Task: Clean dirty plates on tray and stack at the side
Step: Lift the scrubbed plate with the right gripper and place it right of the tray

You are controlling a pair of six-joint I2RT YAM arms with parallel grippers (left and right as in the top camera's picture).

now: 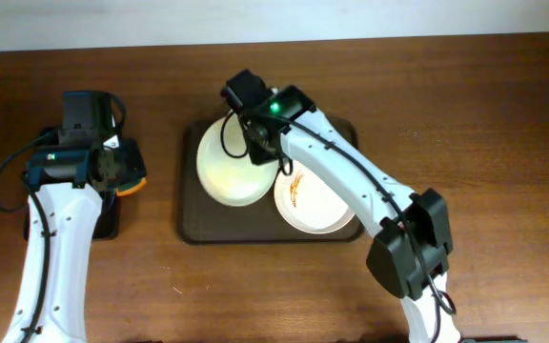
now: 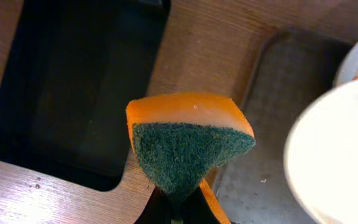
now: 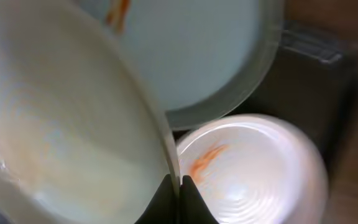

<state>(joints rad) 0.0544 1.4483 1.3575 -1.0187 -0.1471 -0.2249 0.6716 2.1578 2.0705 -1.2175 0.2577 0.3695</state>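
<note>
While the right gripper (image 3: 179, 194) is pinching the rim of a pale plate (image 1: 222, 173) between its narrowed fingers, that plate is tilting above the left half of the dark brown tray (image 1: 193, 225), and a faint orange film is showing on its inner face.

- Second plate (image 1: 317, 206): lying flat in the right half of the tray, white, carrying an orange-red streak.
- Third plate (image 3: 191, 50): pale green, sitting on the tray behind the held one, an orange mark showing near its edge.
- Left gripper (image 2: 178, 206): hovering just left of the tray, its fingers clamping a sponge (image 2: 188, 143) with an orange body and a green scouring face.
- Black tray (image 2: 73, 81): lying further left of the brown tray, under the left arm.
- Surface: a brown wood-grain table (image 1: 465, 95) is bearing everything.
- Room: a pale wall (image 1: 255, 19) is running along the table edge beyond the tray.
</note>
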